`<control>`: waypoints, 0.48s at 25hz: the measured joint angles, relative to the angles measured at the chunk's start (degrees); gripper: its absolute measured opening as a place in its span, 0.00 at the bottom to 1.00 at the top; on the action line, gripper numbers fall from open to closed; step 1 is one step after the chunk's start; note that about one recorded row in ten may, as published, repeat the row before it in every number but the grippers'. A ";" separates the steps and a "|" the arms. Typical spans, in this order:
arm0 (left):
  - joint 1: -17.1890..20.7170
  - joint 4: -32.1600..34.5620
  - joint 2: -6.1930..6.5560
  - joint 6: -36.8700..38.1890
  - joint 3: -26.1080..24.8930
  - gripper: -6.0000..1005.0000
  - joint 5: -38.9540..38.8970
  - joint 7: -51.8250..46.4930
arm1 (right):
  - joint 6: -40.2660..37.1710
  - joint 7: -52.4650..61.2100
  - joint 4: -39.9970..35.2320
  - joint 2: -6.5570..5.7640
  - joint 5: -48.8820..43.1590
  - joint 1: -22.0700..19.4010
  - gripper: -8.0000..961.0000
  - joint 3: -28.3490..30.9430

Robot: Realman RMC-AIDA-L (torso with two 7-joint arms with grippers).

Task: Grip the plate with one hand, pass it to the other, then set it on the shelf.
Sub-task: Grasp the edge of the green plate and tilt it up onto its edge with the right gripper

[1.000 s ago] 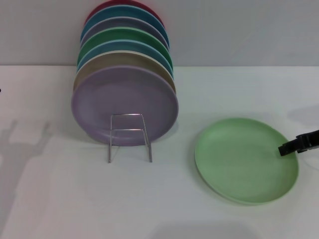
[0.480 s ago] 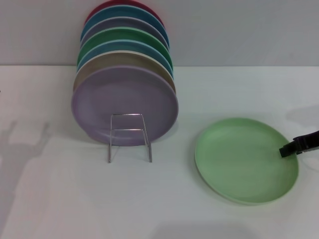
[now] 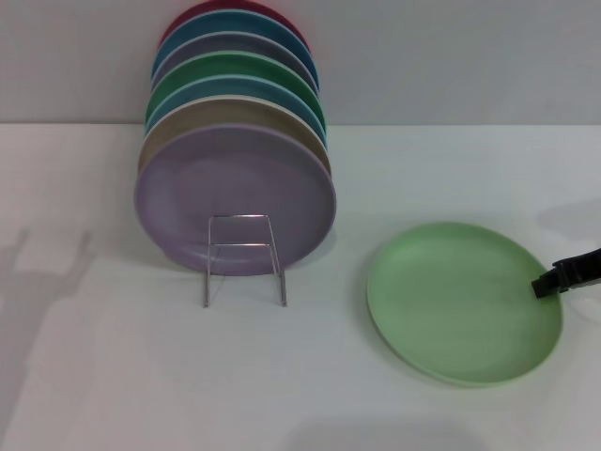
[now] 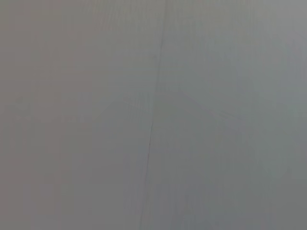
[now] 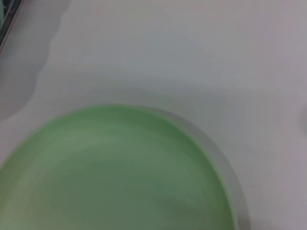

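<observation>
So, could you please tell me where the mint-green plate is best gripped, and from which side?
Probably by the rim on its right edge. The plate lies flat on the white table, so only its thin raised lip offers a pinch. The right gripper is already at that edge, and the rack with its stacked plates stands off to the left, leaving this side unobstructed. A steep, slightly tilted approach from above seems best.

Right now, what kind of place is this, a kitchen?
Probably a robot test bench, not a real kitchen: a bare white table against a plain wall, a wire rack of coloured plates, and one mint-green plate beside the right gripper.
</observation>
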 joint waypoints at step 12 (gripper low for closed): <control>0.00 0.00 0.09 -0.01 -0.20 0.87 -0.09 0.00 | -0.61 -0.71 0.11 0.03 -0.03 0.09 0.17 0.00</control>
